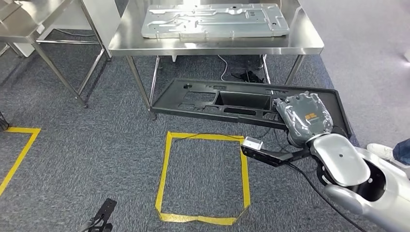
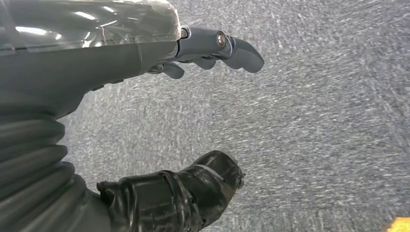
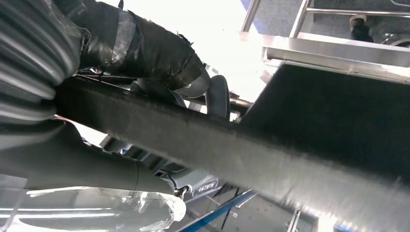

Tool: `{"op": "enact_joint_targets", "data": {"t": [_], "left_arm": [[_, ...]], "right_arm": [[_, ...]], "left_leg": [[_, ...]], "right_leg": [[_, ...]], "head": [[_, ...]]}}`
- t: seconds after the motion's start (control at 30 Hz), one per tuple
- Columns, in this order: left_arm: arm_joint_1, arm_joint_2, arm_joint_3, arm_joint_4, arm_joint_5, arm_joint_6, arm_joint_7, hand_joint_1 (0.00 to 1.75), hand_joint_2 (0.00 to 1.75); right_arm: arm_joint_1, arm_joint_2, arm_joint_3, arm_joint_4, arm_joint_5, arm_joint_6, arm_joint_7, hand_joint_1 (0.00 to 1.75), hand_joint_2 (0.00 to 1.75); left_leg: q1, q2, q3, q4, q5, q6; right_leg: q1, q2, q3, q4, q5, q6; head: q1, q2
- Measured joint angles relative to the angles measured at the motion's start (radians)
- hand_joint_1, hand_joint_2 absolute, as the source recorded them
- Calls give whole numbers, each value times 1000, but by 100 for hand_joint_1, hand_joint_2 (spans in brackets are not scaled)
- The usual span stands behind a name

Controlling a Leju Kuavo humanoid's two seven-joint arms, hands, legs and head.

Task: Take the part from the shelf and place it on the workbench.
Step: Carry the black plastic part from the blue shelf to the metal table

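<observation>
Head view: the right hand (image 1: pixel 305 116), wrapped in a grey ribbed cover with clear plastic over it, grips the right end of a long black plastic panel (image 1: pixel 227 102). The panel is flat and matt, with a raised rim, a deep rectangular well in the middle and several smaller cut-outs. It hangs above the grey carpet (image 1: pixel 96 145), just in front of a steel workbench (image 1: pixel 212 46) and lower than its top. The silver right arm reaches forward from the lower right, bent at the elbow.

On the shiny benchtop lies a pale stamped metal sheet (image 1: pixel 215 20) with pressed ribs and holes. A square of yellow tape (image 1: pixel 167 169) marks the speckled carpet near the robot, and another steel table (image 1: pixel 29 24) stands at the far left.

In the right wrist view the panel's rough, dark edge (image 3: pixel 232 145) runs across the hand, thumb (image 3: pixel 145 48) on one side and fingers on the other, clamped on it.

In the left wrist view the left hand (image 2: pixel 159 121) hangs over the carpet, thumb and fingers apart, holding nothing.
</observation>
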Motion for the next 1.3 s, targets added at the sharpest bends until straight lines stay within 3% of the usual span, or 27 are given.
{"op": "enact_joint_targets", "data": {"t": [0.1,0.17,0.27,0.3,0.33,0.37,0.43,0.5,0.6,0.67,0.7,0.77,0.8,0.83,0.87,0.93,0.97,1.0,1.1,1.17,1.2,1.3], "left_arm": [[-1,0,0,0,4,0,-3,0,175],[-2,-1,0,0,8,-2,-7,0,175],[-4,-2,0,0,8,-6,-13,0,175],[-4,-2,0,0,8,-7,-14,0,175],[-4,-2,0,0,8,-7,-14,0,175],[-4,-2,0,0,8,-8,-14,0,175],[-5,-4,0,0,7,-8,-14,0,175],[-7,-5,0,0,6,-7,-14,0,175],[-10,-6,0,0,3,-5,-14,0,175],[-13,-8,0,0,0,-5,-12,0,175],[-14,-8,0,0,0,-5,-10,0,175],[-13,-7,0,0,-1,-5,-5,0,175],[-11,-7,0,0,-1,-5,-3,0,175],[-9,-7,0,0,-1,-5,-2,0,175],[-8,-7,0,0,-1,-5,-2,0,175],[-7,-6,0,0,-1,-5,-1,0,175],[-7,-6,0,0,-1,-5,-1,0,175],[-7,-6,0,0,-1,-4,0,0,175],[-9,-5,0,0,-1,0,-1,0,175],[-9,-5,0,0,-1,2,-2,0,175],[-10,-5,0,0,-1,3,-2,0,175],[-7,-5,0,0,-1,4,-2,0,175]], "right_arm": [[2,1,-1,-12,13,18,-2,175,175],[3,1,-3,-21,1,42,1,175,175],[5,1,-8,-27,-28,80,6,175,175],[5,1,-9,-28,-33,86,6,175,175],[5,1,-10,-29,-35,91,6,175,175],[4,1,-11,-30,-36,95,6,175,175],[-4,1,-14,-35,-35,100,6,175,175],[-18,2,-17,-40,-31,100,6,175,175],[-34,3,-18,-46,-19,102,5,175,175],[-41,4,-19,-48,-11,100,5,175,175],[-43,5,-19,-49,-9,97,5,175,175],[-44,9,-19,-50,-7,93,5,175,175],[-44,10,-18,-50,-7,92,5,175,175],[-43,12,-18,-50,-7,92,5,175,175],[-43,14,-17,-50,-7,92,5,175,175],[-42,18,-16,-50,-6,89,5,175,175],[-42,19,-16,-50,-5,83,5,175,175],[-41,21,-16,-50,-2,77,5,175,175],[-34,21,-17,-51,7,59,5,175,175],[-29,21,-18,-52,11,50,5,175,175],[-27,21,-19,-53,12,45,5,175,175],[-17,21,-21,-53,24,28,4,175,175]], "left_leg": [[0,1,13,-23,-6,11],[7,3,28,-37,-7,23],[9,4,44,-42,-15,34],[9,4,48,-41,-20,34],[10,4,52,-40,-25,33],[11,4,58,-37,-31,31],[13,4,70,-30,-47,23],[11,3,76,-25,-61,11],[8,5,82,-30,-71,-7],[9,6,76,-2,-88,-17],[10,6,55,41,-105,-20],[10,6,-22,172,-144,-24],[10,6,-63,228,-151,-24],[10,6,-91,253,-139,-24],[10,6,-100,240,-108,-21],[8,5,-69,122,-14,-10],[4,4,-45,65,16,-4],[0,4,-24,19,27,2],[-5,4,7,-25,3,16],[-1,3,29,-39,-4,27],[2,2,42,-45,-8,32],[5,2,73,-49,-32,39]], "right_leg": [[0,2,3,-7,-4,15],[0,-1,-10,29,-27,25],[-6,-4,-105,205,-93,35],[-9,-4,-136,251,-100,38],[-12,-5,-152,263,-87,41],[-15,-6,-149,237,-57,43],[-19,-12,-98,111,21,45],[-15,-17,-56,18,48,41],[-12,-13,-43,1,34,24],[-15,-12,-27,-6,27,9],[-15,-12,-18,-9,23,2],[-13,-12,-3,-10,11,-8],[-11,-11,4,-9,4,-10],[-10,-9,13,-9,-4,-10],[-9,-7,25,-9,-13,-10],[-7,-4,51,-11,-34,-7],[-6,-3,61,-12,-44,-3],[-5,-2,68,-15,-51,3],[-5,1,84,-20,-53,20],[-6,-2,71,16,-51,28],[-7,-3,46,59,-57,32],[-12,-5,-81,228,-110,46]], "head": [[-1,0],[3,0],[6,0],[6,0],[6,0],[6,0],[6,0],[7,0],[5,0],[2,0],[1,0],[-2,0],[-1,0],[-2,0],[-2,0],[-1,0],[1,0],[1,0],[-1,0],[2,0],[4,0],[6,0]]}}
